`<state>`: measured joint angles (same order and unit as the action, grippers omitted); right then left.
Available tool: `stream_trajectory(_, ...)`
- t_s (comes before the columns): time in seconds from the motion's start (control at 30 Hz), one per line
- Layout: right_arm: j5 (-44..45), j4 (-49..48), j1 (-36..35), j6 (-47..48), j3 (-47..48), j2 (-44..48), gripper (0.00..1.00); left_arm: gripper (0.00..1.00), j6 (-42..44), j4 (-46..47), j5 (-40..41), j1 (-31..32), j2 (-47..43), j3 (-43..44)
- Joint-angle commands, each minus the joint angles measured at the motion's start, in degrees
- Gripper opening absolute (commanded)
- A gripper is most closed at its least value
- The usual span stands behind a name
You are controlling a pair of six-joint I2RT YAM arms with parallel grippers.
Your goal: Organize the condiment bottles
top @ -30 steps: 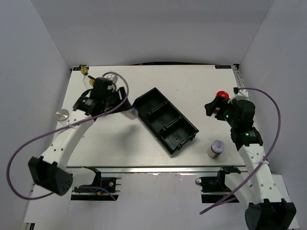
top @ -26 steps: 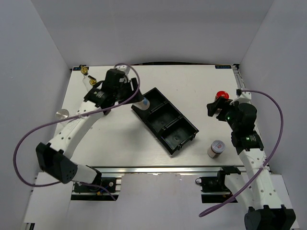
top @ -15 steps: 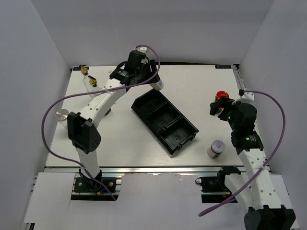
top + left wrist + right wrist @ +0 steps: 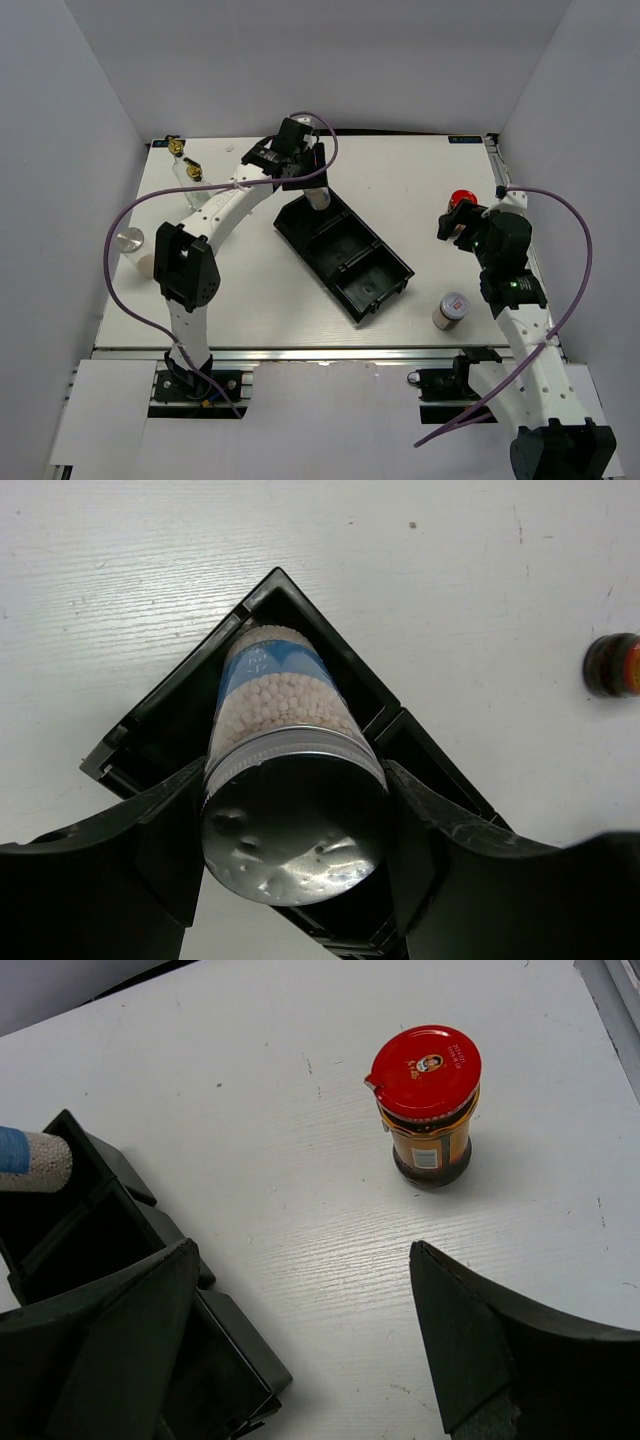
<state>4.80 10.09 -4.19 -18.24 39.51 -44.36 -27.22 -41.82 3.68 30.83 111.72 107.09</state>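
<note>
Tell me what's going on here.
The left gripper holds a silver-capped shaker, its base in or just above the far end compartment of the black tray. The right gripper is open, hovering by the red-capped jar standing on the table. A small jar, another shaker and two glass bottles wait outside the tray.

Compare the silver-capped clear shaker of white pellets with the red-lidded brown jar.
The silver-capped clear shaker shows white pellets and a blue label; the red-lidded brown jar is dark with an orange label. The shaker is gripped in the left claw over an end compartment of the black plastic tray; the jar stands free and upright on the white table, facing the open right claw. Both are capped cylinders.
</note>
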Motion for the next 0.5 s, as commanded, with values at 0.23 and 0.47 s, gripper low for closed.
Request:
stream_trajectory(0.23,1.9,-1.3,0.1,-0.2,0.4,-2.0,0.89,0.26,0.9,-2.9,0.6,-0.1,2.4,8.1)
stream_trajectory(0.47,2.7,-1.1,0.1,-0.1,0.6,-2.7,0.89,0.37,1.6,-3.2,0.0,-0.1,7.2,10.0)
